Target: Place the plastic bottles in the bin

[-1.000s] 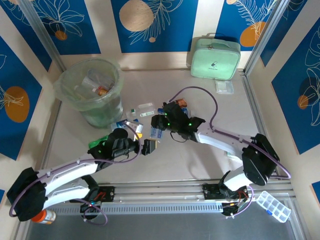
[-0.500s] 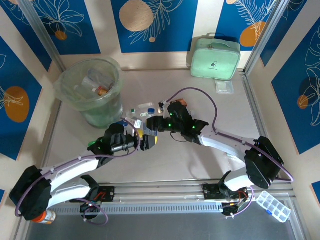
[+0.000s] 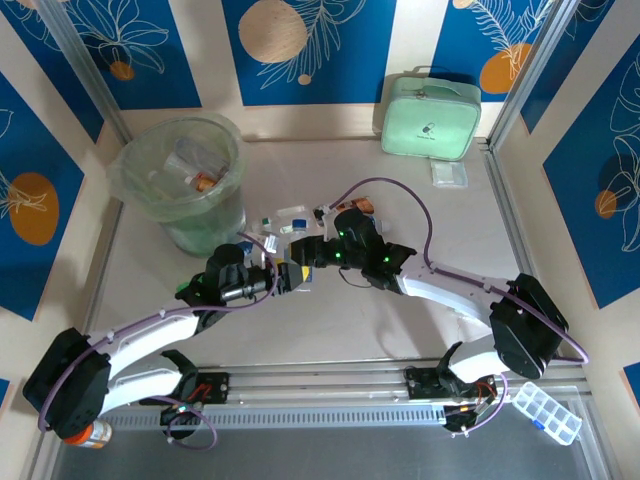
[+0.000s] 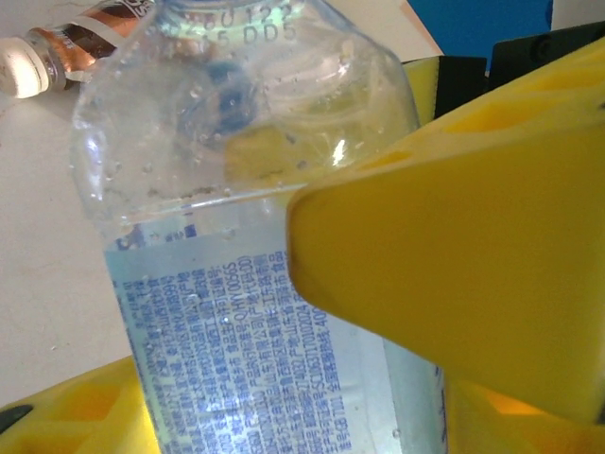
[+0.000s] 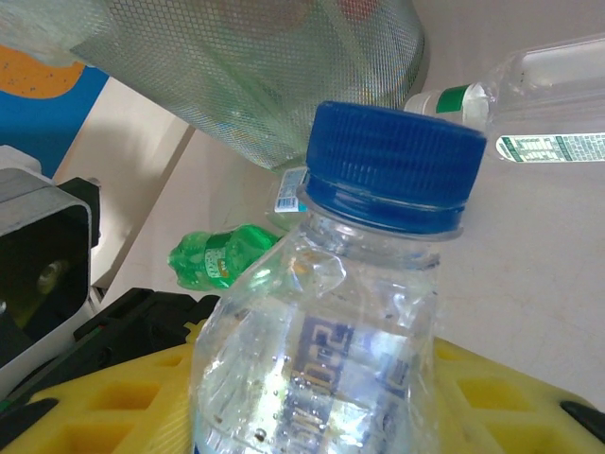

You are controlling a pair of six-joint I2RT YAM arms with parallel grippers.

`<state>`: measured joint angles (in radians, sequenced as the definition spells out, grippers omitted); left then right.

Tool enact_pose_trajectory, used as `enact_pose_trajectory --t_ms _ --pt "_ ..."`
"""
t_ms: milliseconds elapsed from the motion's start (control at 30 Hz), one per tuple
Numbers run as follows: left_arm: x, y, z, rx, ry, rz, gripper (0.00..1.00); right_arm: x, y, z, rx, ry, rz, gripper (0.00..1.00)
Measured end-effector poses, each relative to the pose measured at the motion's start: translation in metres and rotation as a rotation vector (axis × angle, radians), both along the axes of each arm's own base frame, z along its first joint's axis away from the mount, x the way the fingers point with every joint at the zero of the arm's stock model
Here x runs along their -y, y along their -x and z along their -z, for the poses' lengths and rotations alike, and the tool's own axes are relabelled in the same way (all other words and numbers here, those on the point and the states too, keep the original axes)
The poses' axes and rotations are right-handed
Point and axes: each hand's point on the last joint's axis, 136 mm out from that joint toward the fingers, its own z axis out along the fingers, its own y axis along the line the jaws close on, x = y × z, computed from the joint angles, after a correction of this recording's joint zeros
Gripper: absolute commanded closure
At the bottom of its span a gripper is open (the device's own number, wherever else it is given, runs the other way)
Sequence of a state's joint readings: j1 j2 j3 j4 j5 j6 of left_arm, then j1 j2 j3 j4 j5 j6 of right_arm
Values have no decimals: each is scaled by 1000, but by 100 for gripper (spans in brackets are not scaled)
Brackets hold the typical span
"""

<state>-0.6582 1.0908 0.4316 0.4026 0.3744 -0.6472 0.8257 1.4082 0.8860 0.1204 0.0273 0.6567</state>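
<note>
Beige table (image 3: 350, 340). Bin (image 3: 210, 228) upper left, bottles inside. At frame centre, left gripper (image 3: 288, 278) jaws pressed onto clear blue-capped bottle (image 4: 236, 312); right gripper (image 3: 305, 254) narrowly clamps the same bottle. Loose bottles (image 3: 292, 216) lie just above.

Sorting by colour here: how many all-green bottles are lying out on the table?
1. The green bottle lies on the table beside the left arm, near the bin. Others may hide under the arms.

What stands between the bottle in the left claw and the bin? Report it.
Nothing upright. Loose bottles lie flat between the held bottle and the bin; lifting should clear them.
</note>
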Motion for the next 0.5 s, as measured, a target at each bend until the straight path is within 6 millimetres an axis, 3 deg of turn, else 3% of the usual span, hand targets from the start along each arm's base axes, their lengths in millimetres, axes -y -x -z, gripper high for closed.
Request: enact_pose_trajectory --t_ms 167,233,367,500 --pt "0 0 0 0 4 1 44 0 0 0 5 6 6 34" --pt "-1 1 2 -2 2 -1 44 2 -2 2 13 18 21 26" --pt "-2 1 3 -2 2 -2 45 3 0 -1 15 51 44 20" --pt "-5 2 -3 19 10 -12 45 15 0 -24 51 57 109 20"
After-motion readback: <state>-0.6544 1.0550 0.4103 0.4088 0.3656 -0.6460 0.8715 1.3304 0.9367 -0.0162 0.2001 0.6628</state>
